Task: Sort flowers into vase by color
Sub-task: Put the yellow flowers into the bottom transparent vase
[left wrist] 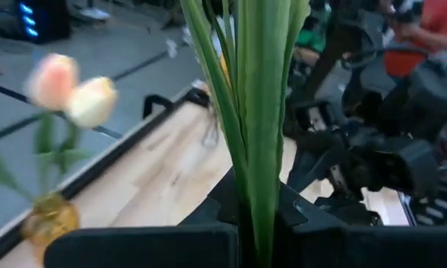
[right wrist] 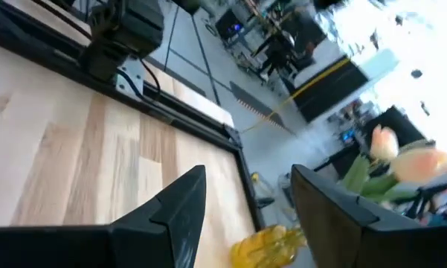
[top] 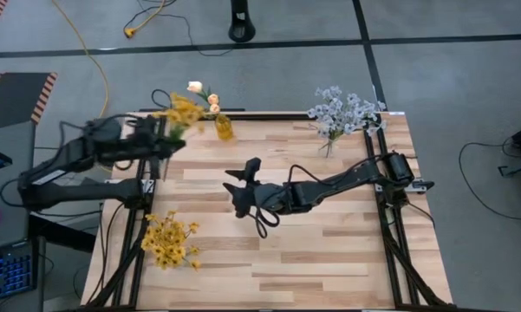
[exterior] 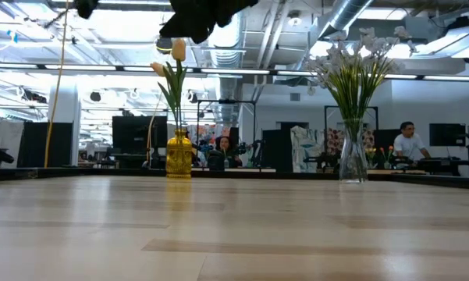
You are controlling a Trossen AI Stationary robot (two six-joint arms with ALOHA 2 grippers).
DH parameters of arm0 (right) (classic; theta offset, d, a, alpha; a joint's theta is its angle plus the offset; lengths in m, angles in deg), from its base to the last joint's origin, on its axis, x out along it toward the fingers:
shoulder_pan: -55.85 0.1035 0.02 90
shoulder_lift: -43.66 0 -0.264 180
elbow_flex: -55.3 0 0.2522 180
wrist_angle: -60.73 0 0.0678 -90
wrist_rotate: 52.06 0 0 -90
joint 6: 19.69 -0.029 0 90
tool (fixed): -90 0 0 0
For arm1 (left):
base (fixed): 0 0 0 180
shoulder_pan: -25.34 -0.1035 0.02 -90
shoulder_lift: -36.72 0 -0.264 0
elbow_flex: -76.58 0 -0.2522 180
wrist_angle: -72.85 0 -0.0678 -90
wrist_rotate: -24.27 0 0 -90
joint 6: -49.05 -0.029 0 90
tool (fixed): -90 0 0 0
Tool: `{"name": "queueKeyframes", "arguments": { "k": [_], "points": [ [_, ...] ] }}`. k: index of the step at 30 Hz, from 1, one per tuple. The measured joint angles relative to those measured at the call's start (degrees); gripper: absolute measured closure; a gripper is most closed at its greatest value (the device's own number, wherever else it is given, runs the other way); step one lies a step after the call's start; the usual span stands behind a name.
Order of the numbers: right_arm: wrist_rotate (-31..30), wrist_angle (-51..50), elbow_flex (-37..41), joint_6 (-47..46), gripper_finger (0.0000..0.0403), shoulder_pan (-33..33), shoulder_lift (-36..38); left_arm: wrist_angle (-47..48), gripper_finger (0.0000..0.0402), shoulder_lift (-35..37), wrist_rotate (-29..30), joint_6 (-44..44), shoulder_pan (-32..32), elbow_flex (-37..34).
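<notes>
Left arm reaches in from left side, bent at elbow, stretched toward far left part of bench. Left tool [top: 166,132] held up high, fingers squeezed tight on green stems [left wrist: 256,112]. Right arm comes from right edge, stretched high across middle of bench, pointing left. Right tool [top: 243,186] near bench middle, two dark fingers [right wrist: 180,212] spread wide apart, nothing between them.
</notes>
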Motion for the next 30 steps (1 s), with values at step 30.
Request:
{"name": "queueKeyframes", "arguments": {
  "k": [30],
  "points": [
    [6.07, -8.75, 0.0, -18.52, 0.0179, -0.87, 0.04, -21.31, 0.0401, 16.2, 4.67, 7.9, 7.28, -17.53]
  ]
}}
